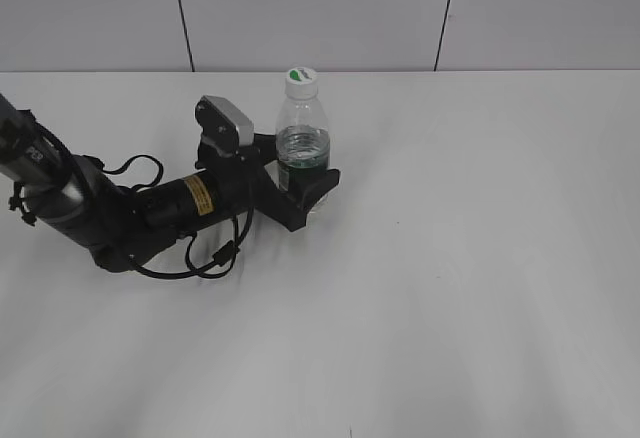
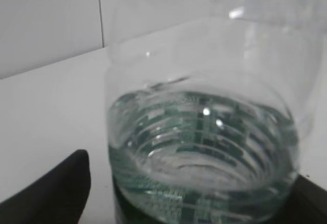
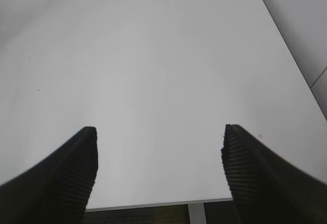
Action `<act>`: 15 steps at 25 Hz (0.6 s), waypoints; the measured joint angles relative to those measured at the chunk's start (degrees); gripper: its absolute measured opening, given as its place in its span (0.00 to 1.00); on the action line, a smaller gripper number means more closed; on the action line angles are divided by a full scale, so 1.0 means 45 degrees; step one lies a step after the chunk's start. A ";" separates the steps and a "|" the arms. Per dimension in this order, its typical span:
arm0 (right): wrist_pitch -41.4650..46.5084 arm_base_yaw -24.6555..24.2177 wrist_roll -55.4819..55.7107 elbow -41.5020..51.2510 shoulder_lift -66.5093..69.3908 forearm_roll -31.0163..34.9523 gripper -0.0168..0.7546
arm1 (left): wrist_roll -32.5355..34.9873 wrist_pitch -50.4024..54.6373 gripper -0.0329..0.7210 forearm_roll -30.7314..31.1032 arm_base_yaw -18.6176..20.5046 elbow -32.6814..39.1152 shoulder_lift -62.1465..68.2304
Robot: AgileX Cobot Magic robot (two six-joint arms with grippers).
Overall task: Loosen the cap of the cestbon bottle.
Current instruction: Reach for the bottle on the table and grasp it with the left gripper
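The cestbon bottle [image 1: 302, 138] stands upright on the white table [image 1: 480, 258], clear and ribbed, with a dark green label band low down and some water in it. The white cap [image 1: 301, 79] with a green mark sits on its neck. My left gripper [image 1: 303, 175] lies low on the table with one black finger on each side of the bottle's lower part. In the left wrist view the bottle [image 2: 204, 132] fills the frame between the fingers of the left gripper [image 2: 194, 193]. A narrow gap shows between the left finger and the bottle. My right gripper [image 3: 160, 157] is open and empty.
The left arm [image 1: 120, 213] and its cables lie across the table's left side. The right wrist view shows bare table [image 3: 153, 70] and its near edge [image 3: 153, 203]. A grey panelled wall [image 1: 320, 8] stands behind the table.
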 joint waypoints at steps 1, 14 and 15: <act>0.0000 0.0000 0.0000 0.0000 0.0000 0.0000 0.77 | 0.0000 -0.0027 0.80 0.0000 0.0000 0.0000 0.0000; 0.0000 0.0000 0.0000 0.0000 0.0000 0.0000 0.77 | -0.0096 -0.0073 0.80 -0.0042 -0.0024 -0.0138 0.0000; 0.0000 0.0000 0.0000 0.0000 0.0000 0.0000 0.77 | -0.0141 -0.0042 0.80 -0.0054 -0.0037 -0.0138 0.0000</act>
